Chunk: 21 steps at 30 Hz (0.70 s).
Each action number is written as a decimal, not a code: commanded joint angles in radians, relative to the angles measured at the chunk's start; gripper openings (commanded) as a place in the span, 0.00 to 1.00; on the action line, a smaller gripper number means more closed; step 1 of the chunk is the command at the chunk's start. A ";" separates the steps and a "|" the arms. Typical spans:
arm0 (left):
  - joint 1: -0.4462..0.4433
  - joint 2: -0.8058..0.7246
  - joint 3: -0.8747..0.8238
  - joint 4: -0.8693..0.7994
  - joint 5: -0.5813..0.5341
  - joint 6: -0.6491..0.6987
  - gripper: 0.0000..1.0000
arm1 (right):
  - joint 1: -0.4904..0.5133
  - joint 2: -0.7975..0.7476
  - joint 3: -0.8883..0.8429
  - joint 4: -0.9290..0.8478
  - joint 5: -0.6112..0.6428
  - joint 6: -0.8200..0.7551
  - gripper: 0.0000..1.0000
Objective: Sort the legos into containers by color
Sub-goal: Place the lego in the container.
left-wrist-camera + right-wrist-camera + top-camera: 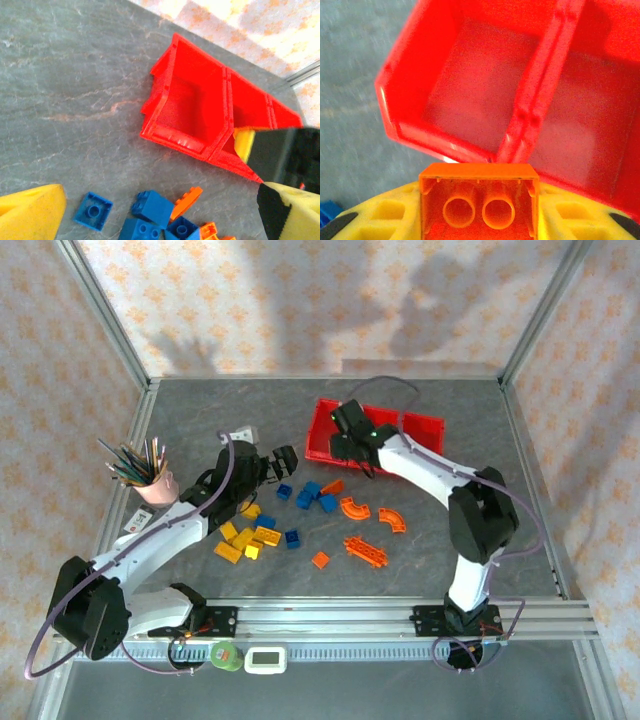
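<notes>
My right gripper (479, 210) is shut on an orange lego (479, 197), its hollow underside facing the camera between the yellow fingers. It hangs at the near rim of the leftmost bin of the red containers (470, 85); from above, this gripper (345, 447) is over that left bin (325, 440). My left gripper (287, 460) is open high above the table, near the blue legos (310, 492). In the left wrist view its yellow fingers (30, 212) stand wide apart, with blue legos (152, 207) and an orange one (186, 199) on the table between them.
Yellow legos (245, 538) lie in a cluster at the centre left. Orange arches (354, 507) and a studded plate (366, 551) lie to the right of the blue ones. A pink cup of pencils (155, 485) stands at the left. Metal frame posts border the table.
</notes>
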<state>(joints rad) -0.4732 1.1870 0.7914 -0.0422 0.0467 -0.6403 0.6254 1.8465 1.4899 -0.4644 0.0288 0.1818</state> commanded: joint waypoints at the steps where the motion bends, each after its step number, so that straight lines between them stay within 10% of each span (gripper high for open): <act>1: 0.027 0.025 0.045 -0.027 -0.013 0.021 0.99 | -0.007 0.110 0.118 -0.030 0.061 0.001 0.42; 11: 0.107 0.056 0.057 -0.002 0.036 0.012 0.99 | -0.046 0.305 0.360 -0.063 0.072 -0.019 0.55; 21: 0.108 0.048 0.074 -0.040 0.067 0.023 0.99 | -0.044 0.156 0.245 -0.058 0.018 -0.022 0.71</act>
<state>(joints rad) -0.3710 1.2434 0.8299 -0.0505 0.0864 -0.6281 0.5770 2.1212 1.7794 -0.5018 0.0509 0.1593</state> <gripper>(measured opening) 0.992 0.712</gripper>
